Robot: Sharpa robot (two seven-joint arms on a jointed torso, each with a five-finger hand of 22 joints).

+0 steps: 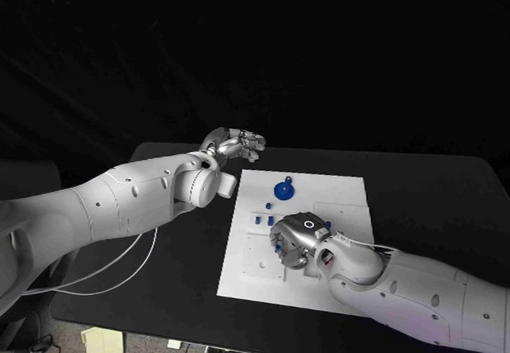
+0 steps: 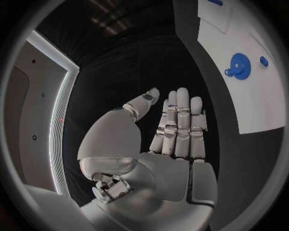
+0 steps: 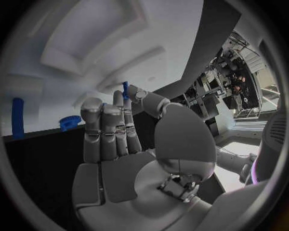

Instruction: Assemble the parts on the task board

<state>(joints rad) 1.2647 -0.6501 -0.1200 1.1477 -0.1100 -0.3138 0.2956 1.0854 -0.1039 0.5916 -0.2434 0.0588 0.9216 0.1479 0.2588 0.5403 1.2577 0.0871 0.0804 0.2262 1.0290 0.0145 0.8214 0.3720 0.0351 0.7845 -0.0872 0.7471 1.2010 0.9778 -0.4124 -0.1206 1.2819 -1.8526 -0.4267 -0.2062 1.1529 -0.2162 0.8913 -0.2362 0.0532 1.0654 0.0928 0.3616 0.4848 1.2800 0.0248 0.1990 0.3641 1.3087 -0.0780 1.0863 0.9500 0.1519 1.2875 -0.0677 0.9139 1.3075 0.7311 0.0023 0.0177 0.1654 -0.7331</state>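
Observation:
The white task board point(image 1: 326, 205) lies in the middle of the black table. A blue gear point(image 1: 284, 191) sits near its far edge, with small blue parts point(image 1: 262, 220) just in front of it. My right hand point(image 1: 299, 239) hovers over the board's middle. In the right wrist view, the thumb and a finger pinch a small blue part point(image 3: 125, 89) close to the board point(image 3: 90, 48), with a blue peg point(image 3: 18, 118) and the gear point(image 3: 70, 121) beyond. My left hand point(image 1: 233, 143) hangs off the board's far left corner, fingers partly curled and holding nothing point(image 2: 175, 130); it sees the gear point(image 2: 240, 66).
A white cable point(image 1: 122, 271) loops on the table under my left arm. Black table point(image 1: 439, 191) lies bare to the right of the board and behind it.

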